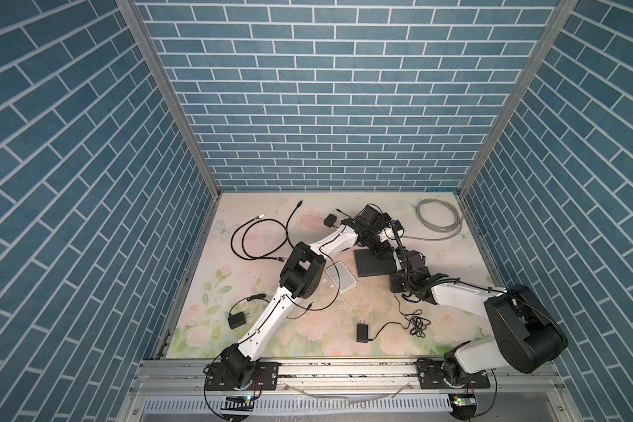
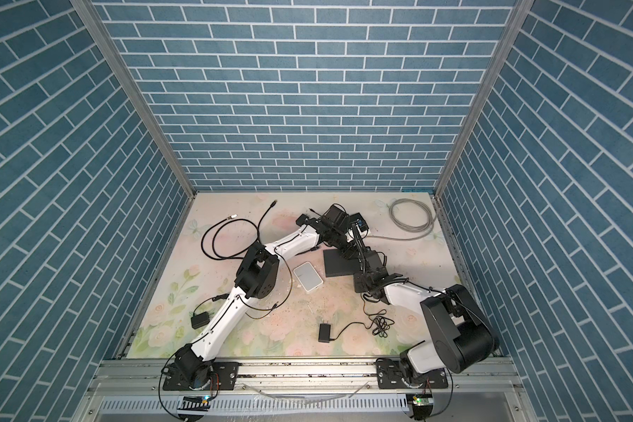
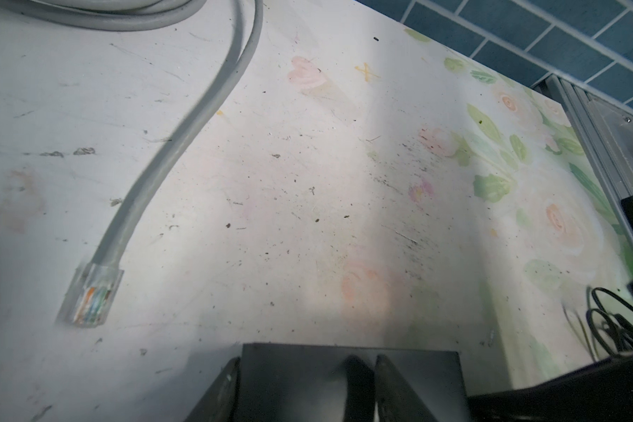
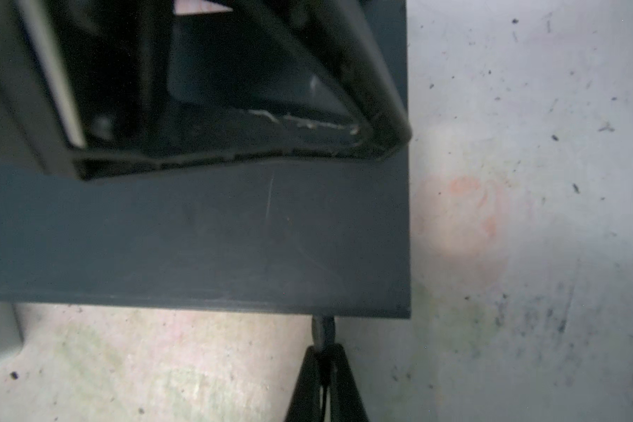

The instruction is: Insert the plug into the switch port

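Observation:
The switch (image 4: 205, 234) is a flat black box, lying mid-table in both top views (image 1: 370, 266) (image 2: 338, 266). My left gripper (image 3: 304, 391) stands open at it: one finger lies along the switch's (image 3: 307, 369) side and the other rests over its top. A small black round plug (image 4: 323, 329) is held in my right gripper (image 4: 324, 352), which is shut on it. The plug's tip meets the switch's near edge close to a corner; the port itself is hidden. Both arms meet over the switch.
A grey network cable ends in a clear connector (image 3: 90, 297); its coil (image 1: 439, 215) lies back right. A white box (image 1: 340, 277) sits left of the switch. Black adapters (image 1: 362, 332) (image 1: 237, 319) and looped black cables (image 1: 260, 237) lie around.

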Robot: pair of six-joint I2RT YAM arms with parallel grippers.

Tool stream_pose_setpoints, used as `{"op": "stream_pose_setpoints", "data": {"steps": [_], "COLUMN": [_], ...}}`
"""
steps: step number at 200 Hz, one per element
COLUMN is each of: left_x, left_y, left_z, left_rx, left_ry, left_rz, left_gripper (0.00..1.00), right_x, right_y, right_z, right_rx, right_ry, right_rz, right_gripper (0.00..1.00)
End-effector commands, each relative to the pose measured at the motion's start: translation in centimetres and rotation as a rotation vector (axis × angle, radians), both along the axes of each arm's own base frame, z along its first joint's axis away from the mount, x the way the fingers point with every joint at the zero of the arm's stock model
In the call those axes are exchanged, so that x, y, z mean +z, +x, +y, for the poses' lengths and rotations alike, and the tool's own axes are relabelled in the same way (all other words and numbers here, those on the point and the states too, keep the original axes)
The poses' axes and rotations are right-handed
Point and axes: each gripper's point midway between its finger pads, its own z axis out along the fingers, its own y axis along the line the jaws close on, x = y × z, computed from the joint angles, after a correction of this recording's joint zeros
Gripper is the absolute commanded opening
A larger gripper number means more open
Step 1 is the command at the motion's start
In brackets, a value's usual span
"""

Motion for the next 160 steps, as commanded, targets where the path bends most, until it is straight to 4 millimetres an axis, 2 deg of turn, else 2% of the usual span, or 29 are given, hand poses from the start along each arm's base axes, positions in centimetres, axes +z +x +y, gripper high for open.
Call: {"op": "stream_pose_setpoints", "data": {"steps": [1,32,67,105,160], "left_x": [-7.6,-8.5,-8.2,-8.0,-5.8], "left_y": [-15.4,-8.2,-4.2,-2.3,-1.4], "left_z": [2.3,2.7,3.0,2.9,2.6], "left_rx": [-0.118,0.186,0.344,0.44,0.477], "left_ry": [0.315,0.293,0.292,0.272,0.208], "left_rz": [0.568,0.529,0.453,0.437,0.419], "left_gripper": [0.57,0.59,0.6,0.64,0.69], "right_x": [2.2,1.8,1.2,1.4,7.1], "right_y": [4.6,1.3,-0.6,-2.3,-1.6], "right_z": [-1.8,-3.1,-3.7,-4.0,-5.3], "right_rx": [-0.134,-0.143,-0.165,-0.147,-0.327], "right_ry": [0.014,0.004,0.019,0.011,0.096], "right_rz": [-0.174,-0.089,0.014,0.075,-0.013], "right_gripper": [0.03,0.09,0.22,0.31,0.41]}}
